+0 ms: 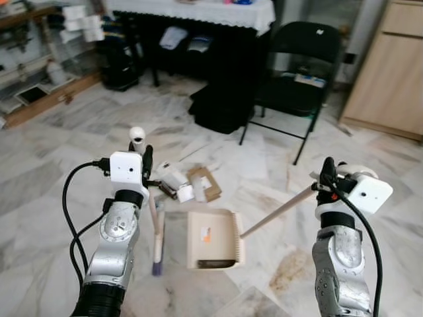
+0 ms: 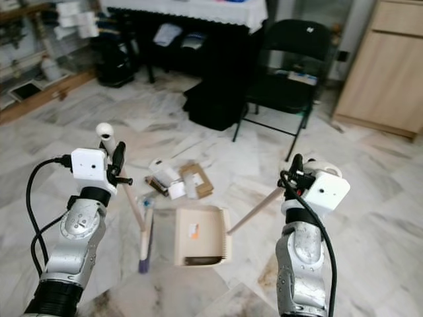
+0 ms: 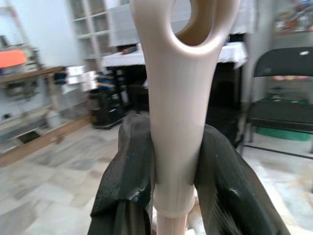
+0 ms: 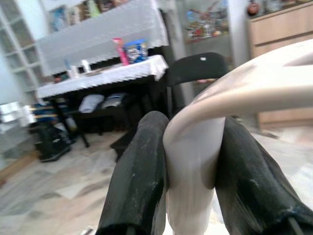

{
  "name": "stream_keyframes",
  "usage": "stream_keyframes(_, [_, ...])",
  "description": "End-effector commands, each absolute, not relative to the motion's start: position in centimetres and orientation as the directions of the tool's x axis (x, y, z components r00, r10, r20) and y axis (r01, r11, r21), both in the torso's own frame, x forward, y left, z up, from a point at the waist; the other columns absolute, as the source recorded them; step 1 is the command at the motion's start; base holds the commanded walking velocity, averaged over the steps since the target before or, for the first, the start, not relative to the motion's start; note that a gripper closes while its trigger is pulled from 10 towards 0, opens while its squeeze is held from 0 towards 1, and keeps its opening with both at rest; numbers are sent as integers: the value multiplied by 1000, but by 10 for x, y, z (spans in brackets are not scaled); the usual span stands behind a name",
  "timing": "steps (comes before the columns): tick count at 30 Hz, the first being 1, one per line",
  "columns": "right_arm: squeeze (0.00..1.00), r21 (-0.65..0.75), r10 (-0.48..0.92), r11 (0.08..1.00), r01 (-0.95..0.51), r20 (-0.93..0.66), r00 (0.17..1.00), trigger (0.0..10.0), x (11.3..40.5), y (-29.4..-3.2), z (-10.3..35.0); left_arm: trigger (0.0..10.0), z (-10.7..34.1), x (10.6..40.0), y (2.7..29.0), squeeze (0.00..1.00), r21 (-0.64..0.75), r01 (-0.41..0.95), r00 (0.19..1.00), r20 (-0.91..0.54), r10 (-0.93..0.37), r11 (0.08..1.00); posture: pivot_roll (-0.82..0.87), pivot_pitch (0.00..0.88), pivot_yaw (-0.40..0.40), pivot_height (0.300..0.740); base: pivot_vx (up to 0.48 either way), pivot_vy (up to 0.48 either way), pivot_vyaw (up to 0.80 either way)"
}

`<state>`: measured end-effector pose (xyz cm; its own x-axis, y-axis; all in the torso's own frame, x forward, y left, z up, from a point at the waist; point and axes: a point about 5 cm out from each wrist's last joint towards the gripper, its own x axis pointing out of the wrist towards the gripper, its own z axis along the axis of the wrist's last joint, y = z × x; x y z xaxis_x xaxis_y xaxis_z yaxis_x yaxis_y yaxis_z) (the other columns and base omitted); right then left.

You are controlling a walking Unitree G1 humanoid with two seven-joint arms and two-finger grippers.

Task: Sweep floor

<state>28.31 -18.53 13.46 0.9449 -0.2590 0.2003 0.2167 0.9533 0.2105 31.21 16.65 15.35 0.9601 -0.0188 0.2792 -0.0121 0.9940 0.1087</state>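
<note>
Clamping the broom handle [image 3: 178, 112], left gripper [image 1: 145, 162] hides its grip; right gripper [image 4: 190, 166] pinches the dustpan handle [image 1: 277, 211], bristles [image 1: 157, 264] blurred.

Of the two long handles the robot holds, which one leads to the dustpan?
The handle in the right tool slants down to the beige dustpan; the left tool holds the broom.
</note>
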Motion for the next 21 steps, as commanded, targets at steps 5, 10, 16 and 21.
stream_keyframes(5, [0,243,-265,948,206,245,933,10000,285,-186,145,10000,166,314,164,0,152,-22,944,329,-30,988,69,18,29,740,0,-52,800])
stream_keyframes(10, [0,246,-265,947,204,245,933,10000,285,-186,145,10000,166,314,163,0,156,-19,944,329,-34,988,70,22,27,740,0,-278,769])
stream_keyframes(16, [0,247,-262,948,201,245,933,10000,286,-186,146,10000,166,314,163,0,157,-21,944,327,-32,987,70,24,25,740,0,-262,485])
stream_keyframes(21, [0,247,-263,948,202,246,933,10000,287,-186,146,10000,166,314,162,0,155,-21,944,329,-32,988,72,26,24,740,0,-255,440])
